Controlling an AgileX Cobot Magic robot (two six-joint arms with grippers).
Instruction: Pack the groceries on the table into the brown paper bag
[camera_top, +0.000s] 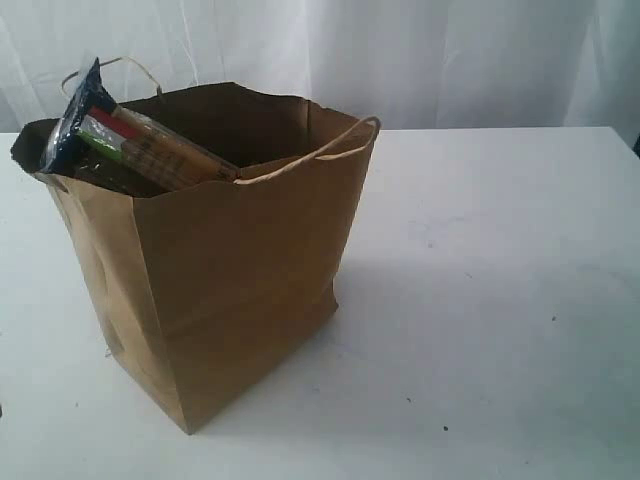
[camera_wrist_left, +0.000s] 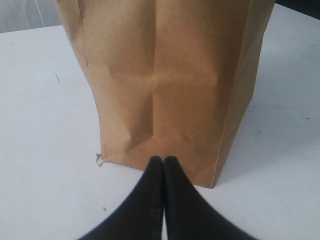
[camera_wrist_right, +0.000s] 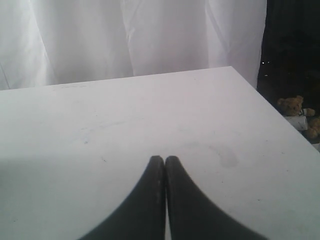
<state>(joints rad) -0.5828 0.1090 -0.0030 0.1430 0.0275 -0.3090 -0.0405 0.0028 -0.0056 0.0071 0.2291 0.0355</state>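
Both arms level and pointing forward, the left gripper (camera_wrist_left: 163, 161) clamped with its two black fingers pressed tip to tip into a narrow point, the right gripper (camera_wrist_right: 164, 160) matching it, fingers flush together.

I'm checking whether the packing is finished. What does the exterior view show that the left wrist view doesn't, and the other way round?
Only the exterior view: the open top of the brown paper bag, a loop handle, and a spaghetti packet poking out over the rim. Only the left wrist view: the left gripper, shut and empty, its tips pointing at the bag's bottom edge. Both: the bag standing upright on the white table.
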